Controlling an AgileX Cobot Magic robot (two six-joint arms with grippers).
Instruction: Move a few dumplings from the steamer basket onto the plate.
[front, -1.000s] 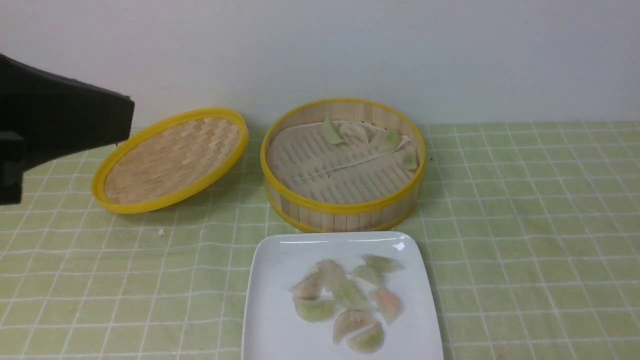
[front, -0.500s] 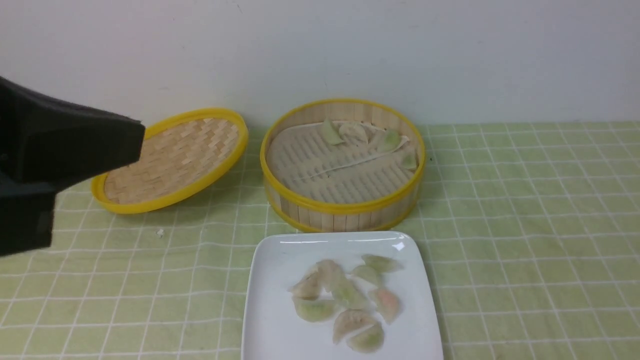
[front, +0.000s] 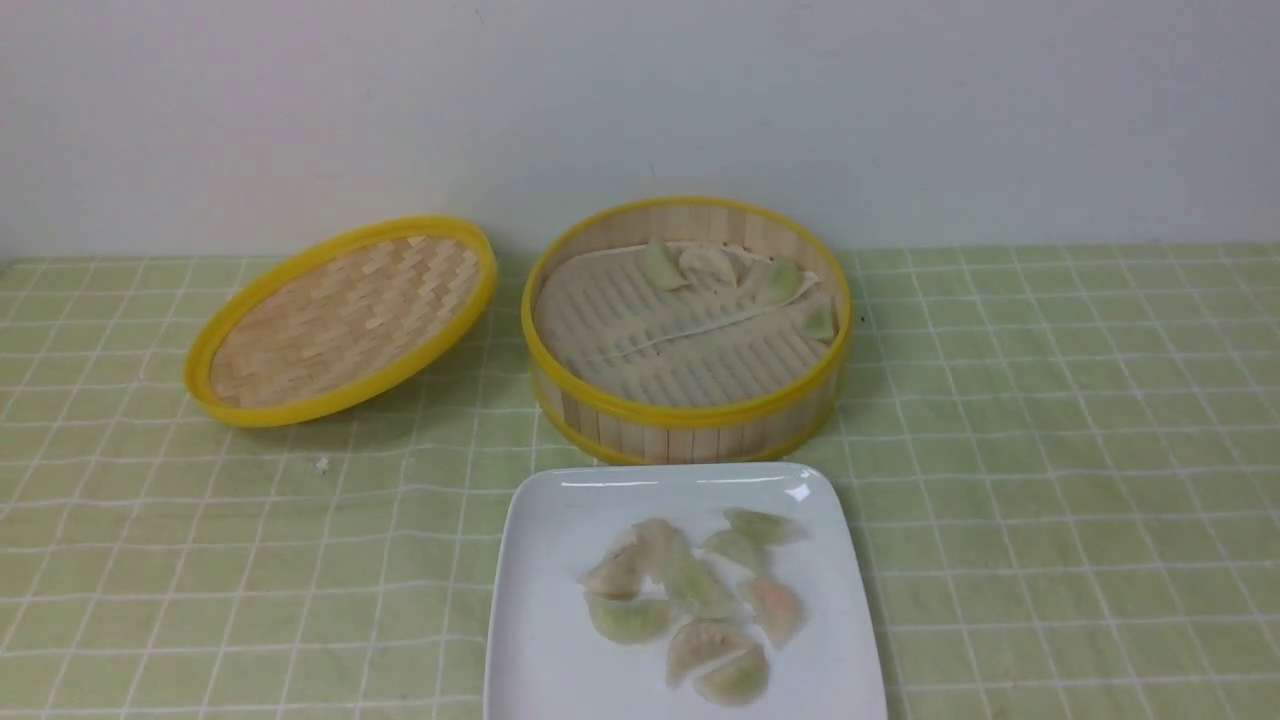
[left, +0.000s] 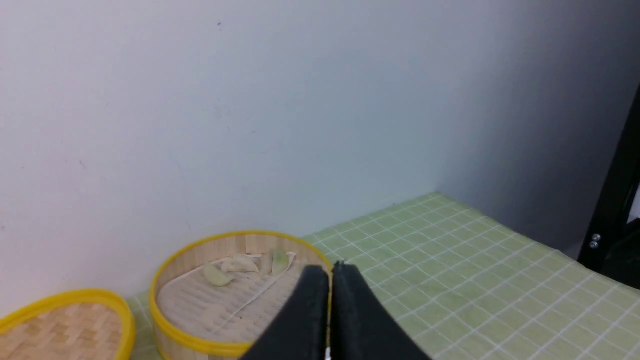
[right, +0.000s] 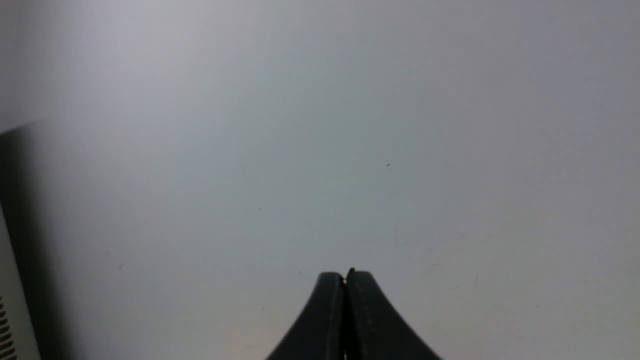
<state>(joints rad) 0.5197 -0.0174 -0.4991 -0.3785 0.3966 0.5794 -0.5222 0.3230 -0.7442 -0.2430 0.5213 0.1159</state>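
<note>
We locate the steamer basket (front: 690, 415) at the rear centre of the desk (front: 1050, 450), close to the wall (front: 640, 100). The lid (front: 340, 320) lies just beside it on the left (flat or tilted, we cannot tell). The plate (front: 560, 560) sits directly before the basket, near its front wall. A few dumplings (front: 705, 265) lie in the basket along its far side. A cluster of dumplings (front: 700, 590) rests on the plate, slightly right of centre.
</note>
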